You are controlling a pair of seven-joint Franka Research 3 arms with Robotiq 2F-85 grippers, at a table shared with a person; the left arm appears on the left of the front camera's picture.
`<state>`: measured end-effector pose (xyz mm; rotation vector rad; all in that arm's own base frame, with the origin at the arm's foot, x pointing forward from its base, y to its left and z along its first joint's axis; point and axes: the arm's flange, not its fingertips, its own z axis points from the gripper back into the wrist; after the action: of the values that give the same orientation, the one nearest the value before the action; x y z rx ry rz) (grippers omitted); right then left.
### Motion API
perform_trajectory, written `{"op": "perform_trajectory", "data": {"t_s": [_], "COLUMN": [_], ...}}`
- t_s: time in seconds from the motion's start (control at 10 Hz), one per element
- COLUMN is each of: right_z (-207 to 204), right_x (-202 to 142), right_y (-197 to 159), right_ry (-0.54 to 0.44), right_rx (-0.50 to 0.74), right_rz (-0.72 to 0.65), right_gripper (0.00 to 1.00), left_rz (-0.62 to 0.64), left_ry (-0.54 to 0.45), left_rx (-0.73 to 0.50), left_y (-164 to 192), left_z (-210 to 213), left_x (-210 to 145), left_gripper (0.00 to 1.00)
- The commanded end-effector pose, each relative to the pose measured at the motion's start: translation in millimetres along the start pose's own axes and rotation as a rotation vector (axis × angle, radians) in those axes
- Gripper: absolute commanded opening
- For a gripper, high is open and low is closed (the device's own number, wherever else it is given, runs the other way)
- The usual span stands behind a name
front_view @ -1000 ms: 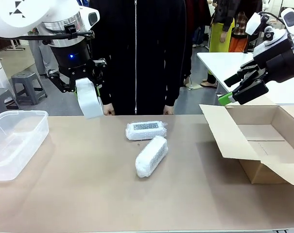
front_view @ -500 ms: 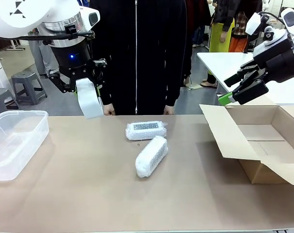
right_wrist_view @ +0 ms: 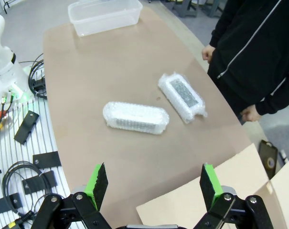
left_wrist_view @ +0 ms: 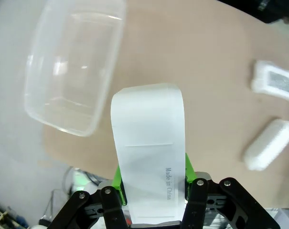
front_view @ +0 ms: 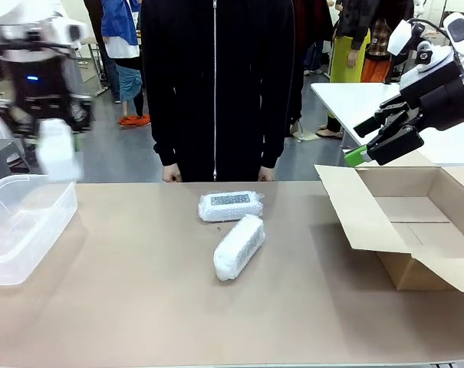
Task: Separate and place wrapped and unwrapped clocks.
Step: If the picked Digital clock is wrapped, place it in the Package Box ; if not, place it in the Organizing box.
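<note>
Holds bare clock (left_wrist_view: 146,148) by one end in clamped left fingers (left_wrist_view: 188,179), above the rim of the clear bin (front_view: 47,230) rather than its middle. Risks clipping the wall or landing on the tabletop (front_view: 139,307) if released here. Right fingers (right_wrist_view: 99,183) apart, empty; both wrapped clocks (front_view: 230,205) (front_view: 238,245) lying mid-tabletop.

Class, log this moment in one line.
left jaws: shut on unwrapped clock, near plastic tub | right jaws: open | wrapped clocks: two on table
</note>
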<state>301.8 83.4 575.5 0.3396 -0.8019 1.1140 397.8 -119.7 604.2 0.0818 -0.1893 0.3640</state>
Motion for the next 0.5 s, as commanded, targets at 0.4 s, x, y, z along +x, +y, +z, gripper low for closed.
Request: {"op": "perform_trajectory", "data": {"t_s": [0.4], "right_z": [-2], "right_x": [0], "right_y": [-1], "right_ry": [-0.017], "right_rx": [0.023], "right_rz": [0.001], "right_gripper": [1.00], "left_rz": [-0.294], "left_ry": [0.054], "left_rx": [0.051], "left_y": [146], "left_z": [-73], "left_x": [76], "left_gripper": [0.51]}}
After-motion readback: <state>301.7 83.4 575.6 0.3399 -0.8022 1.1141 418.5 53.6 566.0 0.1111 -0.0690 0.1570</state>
